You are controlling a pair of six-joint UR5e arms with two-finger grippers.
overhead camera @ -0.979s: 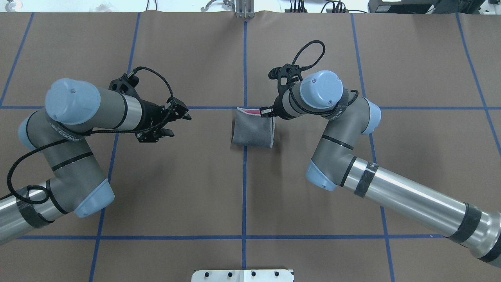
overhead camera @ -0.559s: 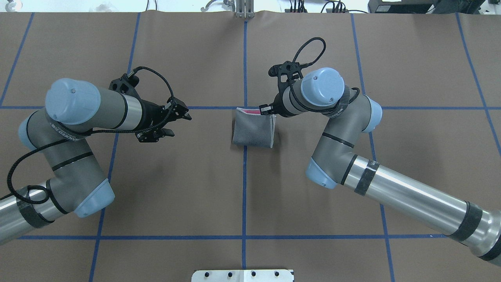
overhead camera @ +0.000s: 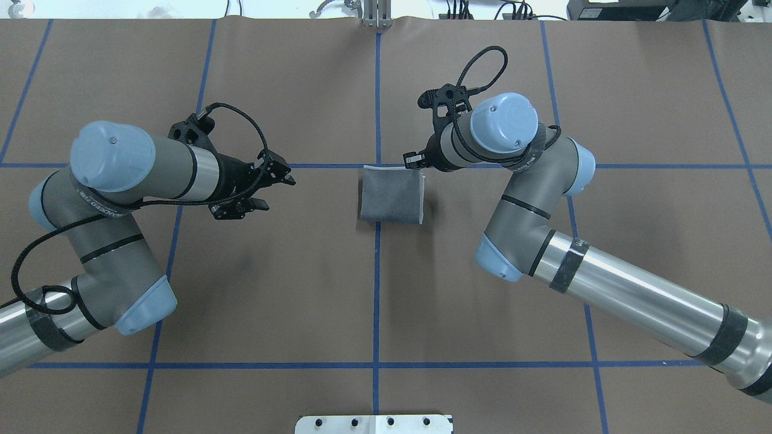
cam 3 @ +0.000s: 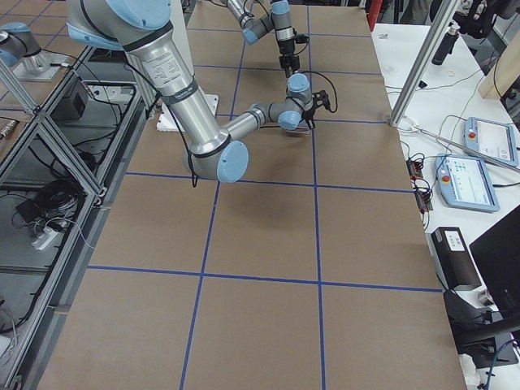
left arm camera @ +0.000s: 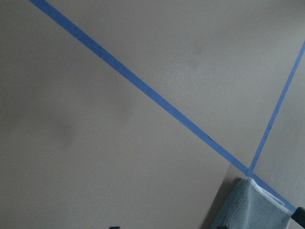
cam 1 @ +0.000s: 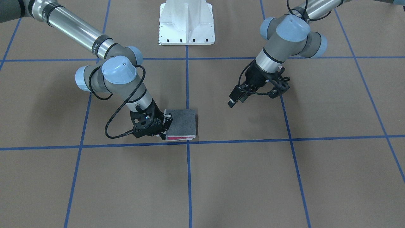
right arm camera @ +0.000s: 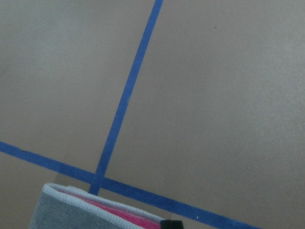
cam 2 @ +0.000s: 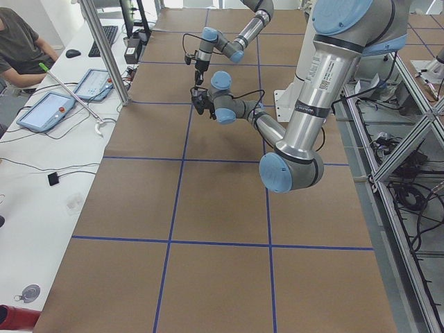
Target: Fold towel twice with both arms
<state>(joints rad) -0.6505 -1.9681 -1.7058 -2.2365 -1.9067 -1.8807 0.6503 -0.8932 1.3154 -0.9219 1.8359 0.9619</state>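
— One towel: where does it lie?
— Mid-table on the brown paper, folded into a small, near-square packet with the dark grey face up. Seen from overhead, its 12 o'clock edge runs along a blue tape line, and it lies across a second tape line running 12 to 6. Pink layers show at that 12 o'clock edge in the front-facing and right wrist views. A pale stitched border lines the 3 o'clock edge.
— And the grippers?
— By the overhead reckoning, the right gripper is at the packet's 1 o'clock corner, close against the cloth. Whether it pinches the corner or merely brackets it, I cannot tell. The right wrist view gives only one black fingertip beside the pink.
— The left one?
— The left gripper hangs at the towel's 9 o'clock, well apart from it, jaws spread wide with nothing between them.
— Anything else?
— The white pedestal base, at the table's 6 o'clock edge overhead.
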